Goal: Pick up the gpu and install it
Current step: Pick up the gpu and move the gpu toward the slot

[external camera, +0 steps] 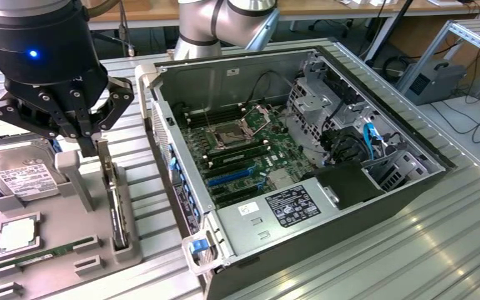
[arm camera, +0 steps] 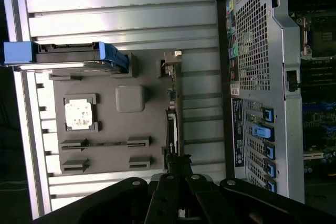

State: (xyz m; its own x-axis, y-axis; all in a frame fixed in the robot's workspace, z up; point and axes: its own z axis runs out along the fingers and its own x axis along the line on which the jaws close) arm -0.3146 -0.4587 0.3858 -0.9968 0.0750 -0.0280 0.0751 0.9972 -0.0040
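Observation:
The gpu (external camera: 117, 200) stands on edge in a slot of the grey fixture tray (external camera: 65, 219), a thin dark card seen edge-on with its silver bracket end toward the arm. In the wrist view the gpu (arm camera: 173, 108) runs along the tray (arm camera: 152, 129) beside the computer case. My gripper (external camera: 92, 149) is down over the card's far end. Its black fingers (arm camera: 163, 182) close in on both sides of the card's edge, shut on it. The card still sits in its slot.
The open computer case (external camera: 307, 156) lies at the exterior view's right, motherboard up, with blue expansion slots (external camera: 227, 178). On the tray sit a hard drive (external camera: 19, 172), a CPU (external camera: 17, 236) and a green RAM stick (external camera: 40, 256). The case's rear panel (arm camera: 257, 77) is close beside the card.

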